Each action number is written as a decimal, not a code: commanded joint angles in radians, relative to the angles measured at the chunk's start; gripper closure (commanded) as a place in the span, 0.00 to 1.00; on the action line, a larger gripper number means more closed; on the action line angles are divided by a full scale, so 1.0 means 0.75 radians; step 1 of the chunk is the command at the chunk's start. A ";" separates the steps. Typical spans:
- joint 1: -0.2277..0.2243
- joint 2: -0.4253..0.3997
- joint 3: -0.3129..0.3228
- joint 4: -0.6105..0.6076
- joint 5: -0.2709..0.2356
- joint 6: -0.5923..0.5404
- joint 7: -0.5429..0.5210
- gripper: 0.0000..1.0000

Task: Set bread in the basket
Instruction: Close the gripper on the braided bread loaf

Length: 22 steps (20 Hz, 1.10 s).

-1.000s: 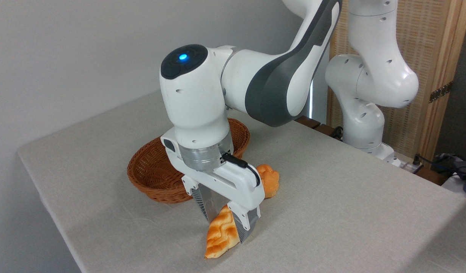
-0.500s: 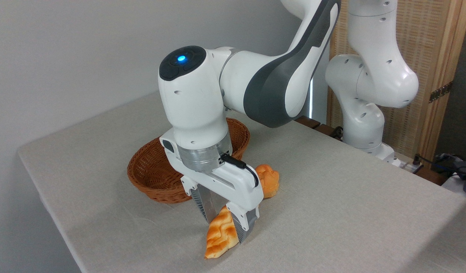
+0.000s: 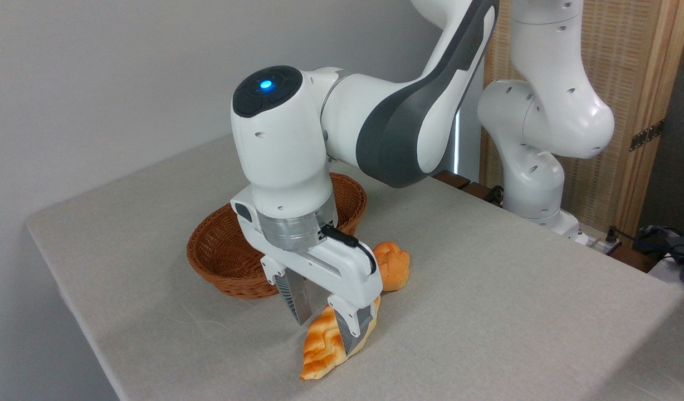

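The bread [image 3: 318, 357], a golden braided loaf with pale stripes, stands tilted near the table's front edge with its lower pointed tip touching the cloth. My gripper [image 3: 326, 336] points down over it and is open at the bread's upper half. The near finger [image 3: 350, 331] covers part of the loaf, and the far finger [image 3: 295, 301] is on its other side. The basket [image 3: 208, 268], an oval brown wicker one, sits just behind and to the left of the gripper. It looks empty where it shows, and my wrist hides its middle.
A small round orange bun [image 3: 395, 266] lies on the cloth right of the basket, close behind the gripper. The table's [image 3: 514, 312] front-left edge runs well left of the bread. The arm's base [image 3: 537, 189] stands at the back right, with cables beside it.
The gripper has shifted left. The bread's top now shows to the right of the near finger, while its lower tip stays at the same spot on the cloth.
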 commanded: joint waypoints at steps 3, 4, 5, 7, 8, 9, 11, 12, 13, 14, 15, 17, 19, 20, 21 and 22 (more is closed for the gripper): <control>-0.006 0.023 0.002 -0.002 -0.006 0.019 -0.002 0.00; -0.006 0.025 0.000 -0.002 -0.006 0.019 -0.002 0.00; -0.006 0.031 0.000 -0.002 -0.006 0.019 -0.002 0.00; -0.006 0.035 0.000 -0.002 -0.008 0.019 -0.002 0.00; -0.006 0.035 0.000 -0.002 -0.006 0.019 -0.002 0.00; -0.006 0.037 0.000 -0.002 -0.006 0.019 -0.002 0.00; -0.006 0.037 0.000 -0.002 -0.006 0.019 0.000 0.14; -0.006 0.039 0.000 -0.002 -0.006 0.019 -0.002 0.25; -0.006 0.039 0.000 -0.002 -0.006 0.017 -0.002 0.38; -0.006 0.039 0.000 -0.002 -0.008 0.011 -0.002 0.48; -0.006 0.039 0.000 -0.002 -0.008 0.006 -0.002 0.51; -0.006 0.039 0.000 -0.002 -0.008 0.006 -0.002 0.51; -0.006 0.039 0.000 -0.002 -0.008 0.006 -0.002 0.50; -0.006 0.039 0.000 -0.002 -0.008 0.006 -0.002 0.50; -0.006 0.039 0.000 -0.002 -0.008 0.006 -0.002 0.50; -0.006 0.039 0.000 -0.002 -0.008 0.006 -0.002 0.50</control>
